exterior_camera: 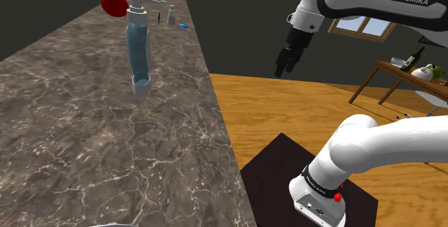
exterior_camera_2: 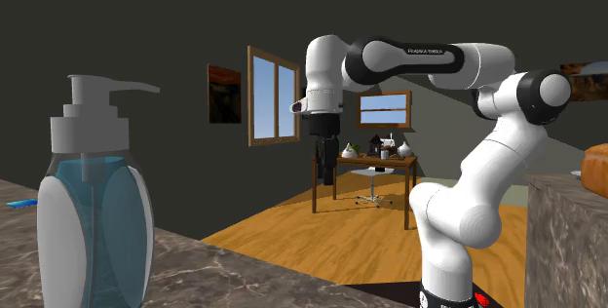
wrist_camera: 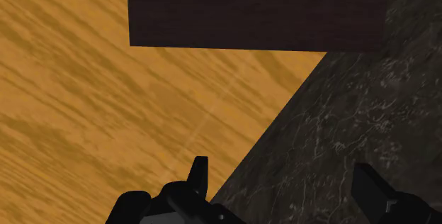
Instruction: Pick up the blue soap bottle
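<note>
Dark marbled counter (exterior_camera: 108, 139) runs up the shoulder view toward 11 o'clock, with wood floor (exterior_camera: 287, 110) along its 3 o'clock edge. Soap bottle (exterior_camera: 136, 46): clear blue body, white pump, upright on the counter about mid-length, near that edge. Past it at the far end are two red lumps (exterior_camera: 113, 4) and a small blue thing (exterior_camera: 184, 25).

Gripper (exterior_camera: 282, 70) hangs in the air over the floor at 3 o'clock from the soap bottle, well apart from it, pointing down. Fingers released, nothing between them. In the wrist view the gripper (wrist_camera: 287, 187) has its fingers (wrist_camera: 200, 173) standing apart and straddling the counter's edge, one over floor, one over counter, with the dark stand (wrist_camera: 258, 10) beyond.

Second exterior view: soap bottle (exterior_camera_2: 93, 209) close up at 8 o'clock. Gripper (exterior_camera_2: 324, 174) is off at its 2 o'clock, in front of a window (exterior_camera_2: 273, 95) and a laden table (exterior_camera_2: 375, 165).
</note>
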You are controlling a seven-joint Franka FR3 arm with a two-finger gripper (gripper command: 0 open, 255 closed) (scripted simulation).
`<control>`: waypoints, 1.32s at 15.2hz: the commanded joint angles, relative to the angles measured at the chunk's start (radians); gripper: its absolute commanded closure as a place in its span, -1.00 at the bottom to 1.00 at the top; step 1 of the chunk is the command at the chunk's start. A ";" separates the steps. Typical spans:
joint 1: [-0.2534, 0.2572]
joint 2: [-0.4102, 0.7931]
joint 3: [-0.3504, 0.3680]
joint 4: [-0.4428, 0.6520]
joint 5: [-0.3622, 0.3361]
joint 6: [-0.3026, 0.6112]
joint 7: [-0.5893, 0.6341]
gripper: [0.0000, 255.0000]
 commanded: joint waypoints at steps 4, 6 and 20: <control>0.019 0.017 0.071 0.023 0.041 0.033 0.087 -1.00; 0.029 0.035 0.118 0.045 0.064 0.056 0.144 -1.00; 0.024 0.282 0.450 0.329 0.080 0.193 0.553 -1.00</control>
